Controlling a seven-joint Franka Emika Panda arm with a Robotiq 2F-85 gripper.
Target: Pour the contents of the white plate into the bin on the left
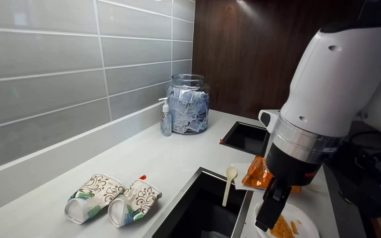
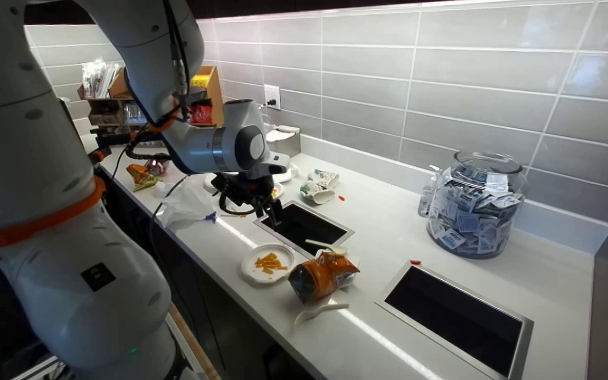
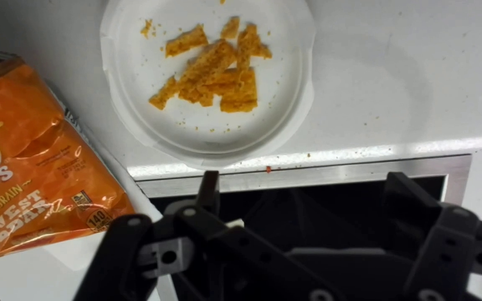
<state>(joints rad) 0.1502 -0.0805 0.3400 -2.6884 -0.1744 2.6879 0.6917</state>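
White, shallow and round, a wavy-rimmed plate (image 3: 266, 125) is resting on the smooth pale counter (image 3: 362, 83), holding rough orange chip pieces (image 3: 207, 71). A rectangular black metal-rimmed bin (image 3: 349, 174) is sitting just beside it. Nearby, I'm watching a jointed black gripper (image 3: 303, 191) hanging, its fingers (image 3: 210, 191) standing wide apart.
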